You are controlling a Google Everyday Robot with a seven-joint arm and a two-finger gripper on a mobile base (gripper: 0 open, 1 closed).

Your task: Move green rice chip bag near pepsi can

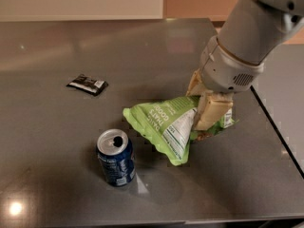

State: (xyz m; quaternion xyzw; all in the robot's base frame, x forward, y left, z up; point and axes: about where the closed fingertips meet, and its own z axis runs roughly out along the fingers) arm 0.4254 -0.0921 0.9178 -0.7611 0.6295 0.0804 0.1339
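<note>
The green rice chip bag (164,126) is a crinkly light-green bag with a white label panel, near the middle of the dark table. My gripper (207,112) reaches in from the upper right and is opening at the bag's right end, its tan fingers (212,112) releasing it. The bag's left tip hangs just right of and above the pepsi can (115,158), a small dark-blue can with a silver open top standing upright at the front. A narrow gap lies between bag and can.
A small black packet (87,84) lies flat at the left of the grey table (57,141). The table's right edge (278,127) runs diagonally past my arm, and its front edge is just below the can.
</note>
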